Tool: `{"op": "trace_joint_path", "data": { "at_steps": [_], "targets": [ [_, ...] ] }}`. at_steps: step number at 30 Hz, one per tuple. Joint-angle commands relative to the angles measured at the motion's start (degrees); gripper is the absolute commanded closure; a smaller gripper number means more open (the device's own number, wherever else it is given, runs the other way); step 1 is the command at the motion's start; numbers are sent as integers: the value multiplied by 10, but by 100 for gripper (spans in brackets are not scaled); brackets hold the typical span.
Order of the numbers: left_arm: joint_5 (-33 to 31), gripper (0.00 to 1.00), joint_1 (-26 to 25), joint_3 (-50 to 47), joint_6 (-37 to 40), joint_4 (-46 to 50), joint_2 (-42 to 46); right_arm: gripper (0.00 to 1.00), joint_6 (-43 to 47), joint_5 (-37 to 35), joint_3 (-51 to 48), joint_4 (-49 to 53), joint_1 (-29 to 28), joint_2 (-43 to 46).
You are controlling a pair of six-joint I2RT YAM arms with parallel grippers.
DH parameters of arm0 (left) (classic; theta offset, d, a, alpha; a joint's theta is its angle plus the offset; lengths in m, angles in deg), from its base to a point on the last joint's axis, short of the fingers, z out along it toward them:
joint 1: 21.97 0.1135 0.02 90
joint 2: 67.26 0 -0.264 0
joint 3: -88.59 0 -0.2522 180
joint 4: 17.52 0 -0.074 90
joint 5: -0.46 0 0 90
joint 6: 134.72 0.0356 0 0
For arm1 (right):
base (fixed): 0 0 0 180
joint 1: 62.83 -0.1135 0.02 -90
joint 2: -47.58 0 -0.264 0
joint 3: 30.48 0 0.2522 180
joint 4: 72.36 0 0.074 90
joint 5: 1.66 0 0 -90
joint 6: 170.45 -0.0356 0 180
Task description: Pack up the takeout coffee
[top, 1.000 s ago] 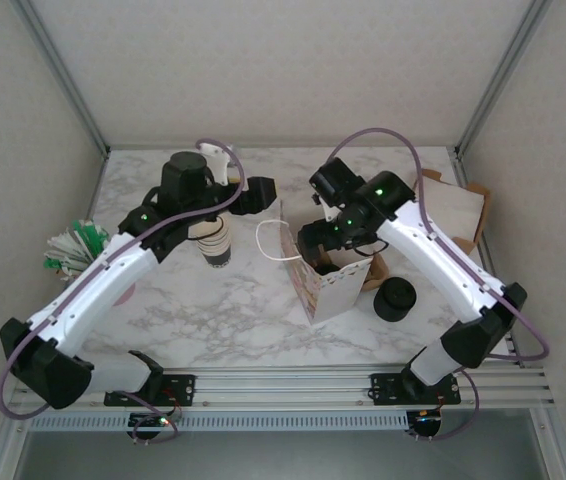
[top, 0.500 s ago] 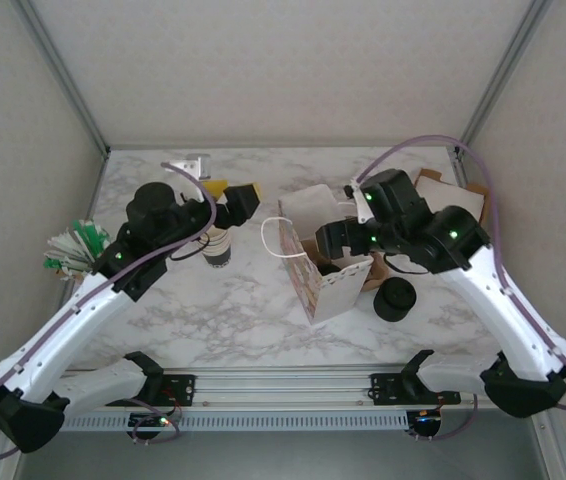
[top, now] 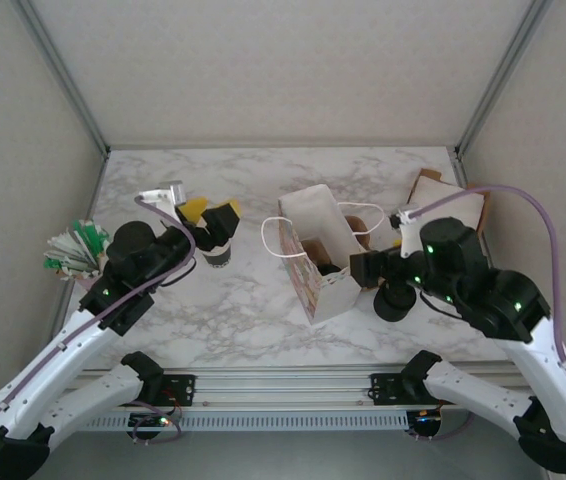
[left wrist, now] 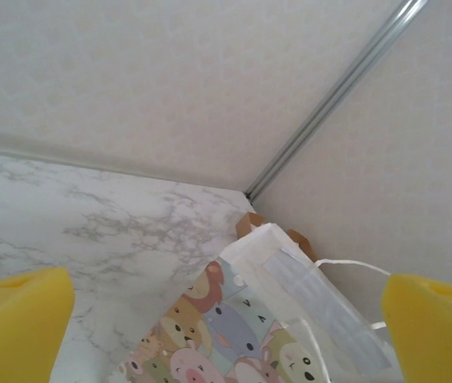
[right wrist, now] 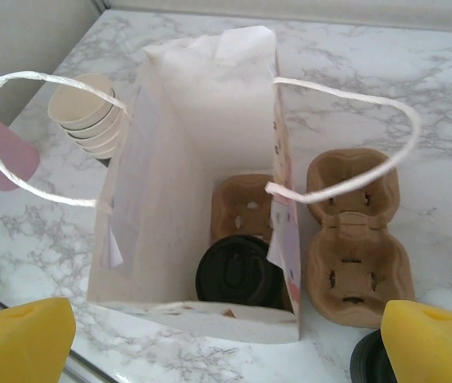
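Inside the paper bag, at its bottom, the takeout coffee is being kept upright with its black lid facing up. It is touching or seated in a cardboard cup tray that is also lying in the bag; which of the two cannot be told. Nothing is being gripped. Above the bag's near edge the right gripper is being held wide open and empty. Left of the bag the left gripper is likewise being held fully open with nothing between its yellow pads, close by the stack of lidless cups. Right of the bag, a second cup tray and the stack of lids are being left on the table. Packing is judged essentially done, with only clearing the arms away remaining.
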Motion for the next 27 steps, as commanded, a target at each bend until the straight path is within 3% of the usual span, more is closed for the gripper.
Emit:
{"op": "trace_joint_path", "data": {
  "at_steps": [1, 9, 16, 27],
  "targets": [
    [-35, 1, -4, -21, -3, -24, 13, 1, -1, -32, -42, -17, 3, 37],
    [-66, 1, -4, -44, -1, -19, 5, 2, -40, -61, -146, -40, 3, 111],
    [-82, 1, -4, -56, -3, -18, 2, 1, -58, -60, -175, -38, 3, 139],
    [-74, 0, -4, -43, -10, 45, 14, 2, -126, 22, -219, -47, 3, 157]
  ]
}}
